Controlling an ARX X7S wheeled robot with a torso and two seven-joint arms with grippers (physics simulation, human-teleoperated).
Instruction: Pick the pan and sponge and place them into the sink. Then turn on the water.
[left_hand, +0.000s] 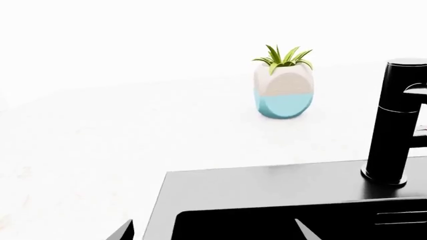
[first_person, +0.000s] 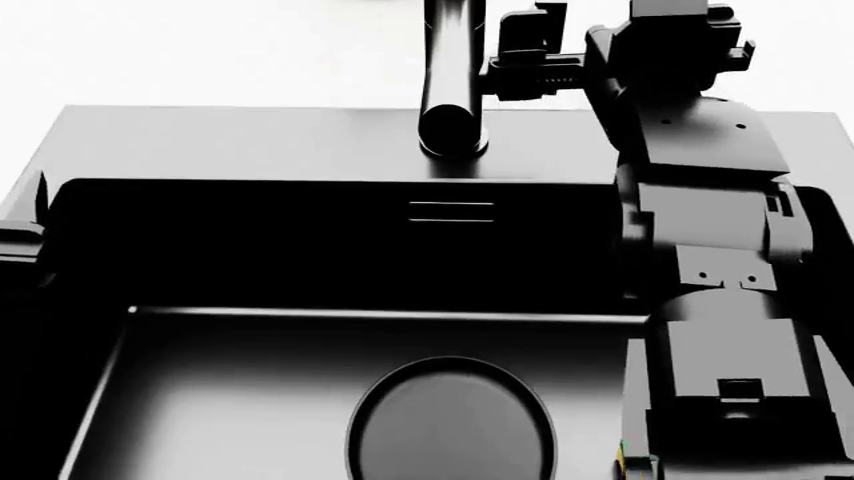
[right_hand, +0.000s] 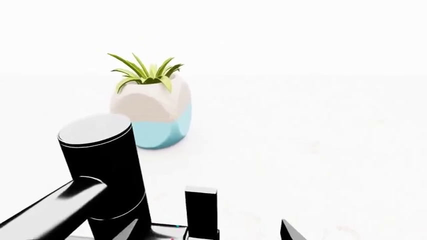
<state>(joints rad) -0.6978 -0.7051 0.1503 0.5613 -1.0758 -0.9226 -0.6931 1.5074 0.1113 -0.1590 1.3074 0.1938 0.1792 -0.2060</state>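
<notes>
Plant pot beyond right gripper, black faucet right beside its fingers, slightly parted, holding nothing. Pan in sink. Left gripper fingers apart, empty, over sink rim.

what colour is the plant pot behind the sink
The plant pot is off-white on top and light blue below; the right wrist view shows it best.

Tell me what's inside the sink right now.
In the sink, the pan lies flat on the basin floor. A yellow-green sliver at the right arm's edge may be the sponge; the arm covers that side. The drain isn't visible.
</notes>
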